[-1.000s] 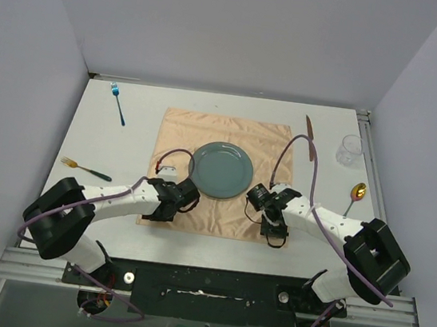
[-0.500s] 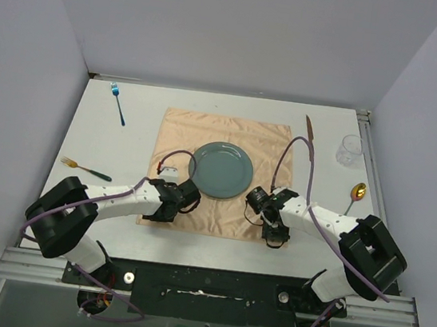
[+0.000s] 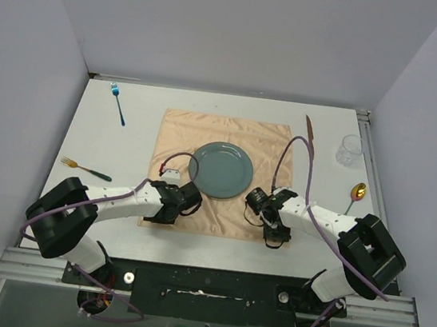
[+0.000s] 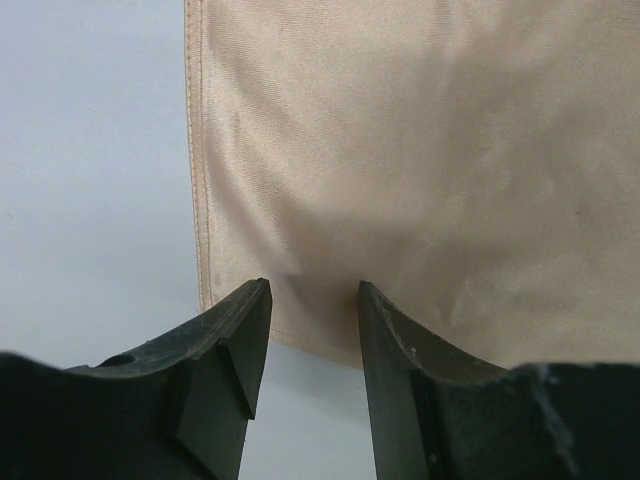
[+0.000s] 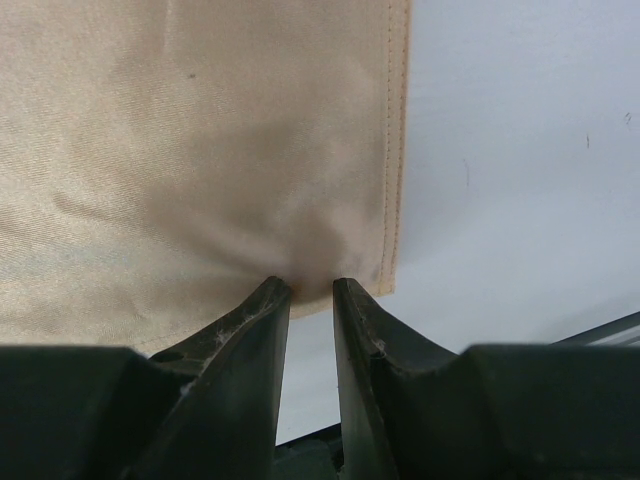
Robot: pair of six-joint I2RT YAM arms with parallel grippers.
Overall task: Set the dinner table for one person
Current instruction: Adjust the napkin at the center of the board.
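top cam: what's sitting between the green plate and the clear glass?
The knife, on the dinner table just past the cloth's right edge; the right arm's purple cable crosses there too. Top view only.

This is looking like a robotics lab cell: plain grey walls (image 3: 236, 29) are boxing in a white bench (image 3: 131, 152) edged with aluminium rails (image 3: 27, 269), while a left arm (image 3: 117, 197) and a right arm (image 3: 328, 221), trailing purple cables (image 3: 314, 180), are reaching out from its near edge.

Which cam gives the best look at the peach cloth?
Top external: the whole peach cloth, green plate on it. Left wrist shows only its near-left corner; right wrist only the near-right corner.
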